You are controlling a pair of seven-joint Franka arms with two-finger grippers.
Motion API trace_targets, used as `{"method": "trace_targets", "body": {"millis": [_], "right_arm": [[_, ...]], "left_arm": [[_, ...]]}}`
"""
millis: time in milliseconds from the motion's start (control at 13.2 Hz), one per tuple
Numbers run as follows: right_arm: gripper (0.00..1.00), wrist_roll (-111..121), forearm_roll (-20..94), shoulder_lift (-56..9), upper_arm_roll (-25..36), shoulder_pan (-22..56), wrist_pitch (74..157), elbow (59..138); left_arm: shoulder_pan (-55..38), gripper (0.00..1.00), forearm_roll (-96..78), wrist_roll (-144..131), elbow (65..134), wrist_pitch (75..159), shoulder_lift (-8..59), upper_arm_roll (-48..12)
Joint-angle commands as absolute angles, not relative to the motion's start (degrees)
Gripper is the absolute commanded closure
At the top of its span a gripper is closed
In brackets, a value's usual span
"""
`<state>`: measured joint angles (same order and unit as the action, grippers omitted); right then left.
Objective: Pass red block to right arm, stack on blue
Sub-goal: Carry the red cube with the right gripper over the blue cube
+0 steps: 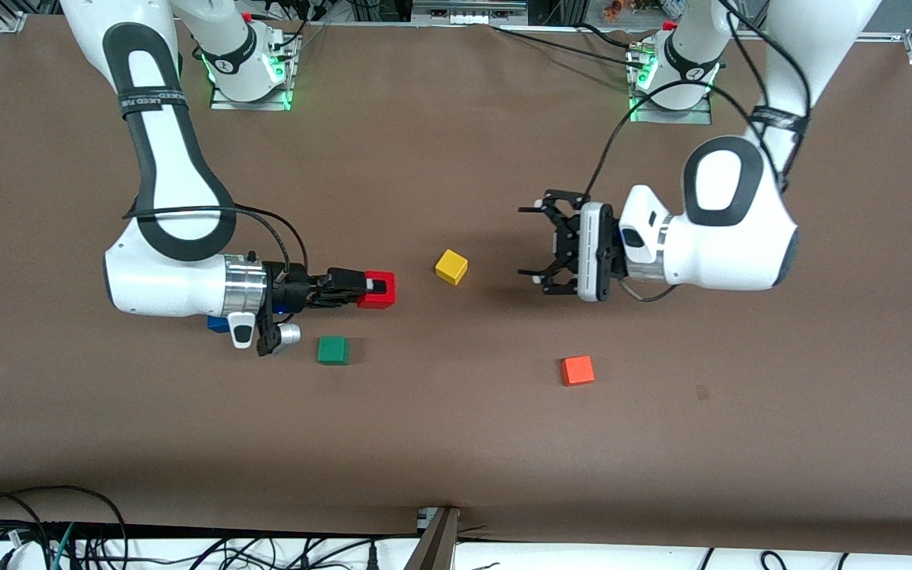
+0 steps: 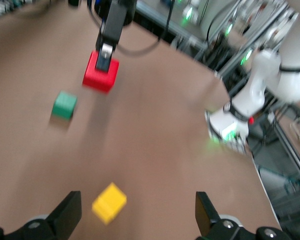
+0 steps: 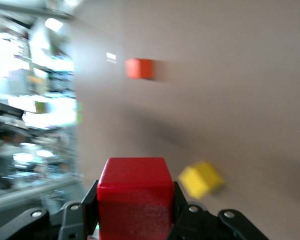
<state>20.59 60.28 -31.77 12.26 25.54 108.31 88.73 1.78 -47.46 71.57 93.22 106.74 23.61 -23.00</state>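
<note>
The handover looks done: the right arm's slim black end effector [image 1: 362, 288] is pinching the small deep-red cube [image 1: 378, 289] in the air, above the brown surface [image 1: 456, 443]. The left arm's wide claw-like end effector [image 1: 545, 241] is hanging spread and empty, waiting over the surface. Next the red cube needs carrying over the small blue cube [image 1: 217, 323], which is sitting mostly hidden under the right wrist, so the arm itself is standing in the way. A green cube [image 1: 333, 349] is lying near the blue one; yellow [image 1: 451, 266] and orange-red [image 1: 577, 370] cubes are lying well apart.

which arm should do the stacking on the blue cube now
Right. The right gripper is already shut on the red block, with the blue cube under that arm; the left gripper waits open.
</note>
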Motion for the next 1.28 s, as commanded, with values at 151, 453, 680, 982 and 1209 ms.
{"method": "trace_targets", "body": {"millis": [151,453,680,982,1209], "right_arm": [[0.87,19.69,33.71,-31.02,14.85,25.75,107.93,88.95],[0.87,19.51,16.74,-30.50,18.98,25.84,107.75,91.13],[0.87,18.03,10.13,-30.59,21.70,26.19,108.54,92.11],[0.87,8.19,5.89,-31.03,21.88,26.28,113.09,95.26],[0.87,7.47,5.89,-30.76,21.88,26.28,118.72,98.43]], "left_arm": [[4.39,0.00,-30.89,59.78,93.25,99.68,19.60,-22.59],[5.80,0.00,-17.17,50.49,88.01,88.55,19.69,-21.71],[5.80,0.00,-4.95,36.16,83.15,79.74,19.43,-21.80],[5.71,0.00,2.44,13.06,80.43,78.49,17.23,-21.80],[5.97,0.00,5.27,7.91,76.04,76.04,16.70,-21.71]]}}
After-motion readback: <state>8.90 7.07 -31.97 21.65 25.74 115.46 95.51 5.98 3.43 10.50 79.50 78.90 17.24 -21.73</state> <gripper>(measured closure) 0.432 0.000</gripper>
